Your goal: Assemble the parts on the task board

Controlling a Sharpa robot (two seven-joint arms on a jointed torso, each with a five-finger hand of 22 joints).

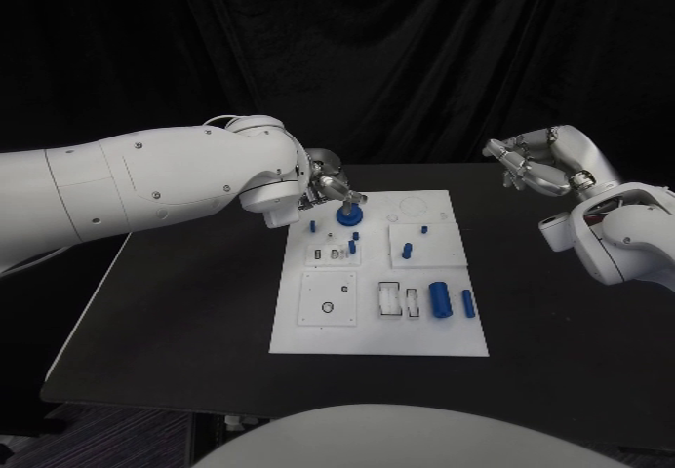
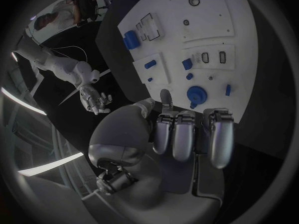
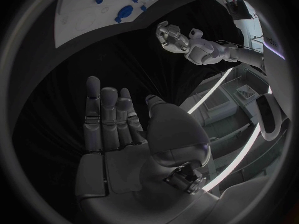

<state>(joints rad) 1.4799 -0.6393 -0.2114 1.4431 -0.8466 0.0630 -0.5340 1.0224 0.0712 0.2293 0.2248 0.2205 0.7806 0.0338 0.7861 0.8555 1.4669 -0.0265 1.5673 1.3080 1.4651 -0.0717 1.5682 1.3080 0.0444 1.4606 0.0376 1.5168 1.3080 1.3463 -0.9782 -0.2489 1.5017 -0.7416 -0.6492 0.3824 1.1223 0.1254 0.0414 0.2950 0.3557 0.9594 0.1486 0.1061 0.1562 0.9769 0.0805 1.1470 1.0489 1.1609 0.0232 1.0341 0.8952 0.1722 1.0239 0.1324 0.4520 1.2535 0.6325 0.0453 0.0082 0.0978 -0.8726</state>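
The white task board (image 1: pixel 379 331) lies in the middle of the black table. A round blue part (image 1: pixel 349 214) sits at the board's far left corner, and my left hand (image 1: pixel 327 185) is right over it with its fingers curled down at it. In the left wrist view the round blue part (image 2: pixel 196 93) lies just past the curled fingers (image 2: pixel 187 132); whether they hold it is hidden. My right hand (image 1: pixel 541 164) hovers off the board's far right corner, fingers apart and empty; its bare palm (image 3: pixel 115 134) shows in the right wrist view.
Small blue pegs (image 1: pixel 407 250) stand in the board's middle row. A larger blue cylinder (image 1: pixel 439 299) and a thinner one (image 1: pixel 467 304) lie at the near right beside rectangular slots (image 1: pixel 398 300). A ring recess (image 1: pixel 327 307) is at the near left. Bare table (image 1: pixel 183 322) surrounds the board.
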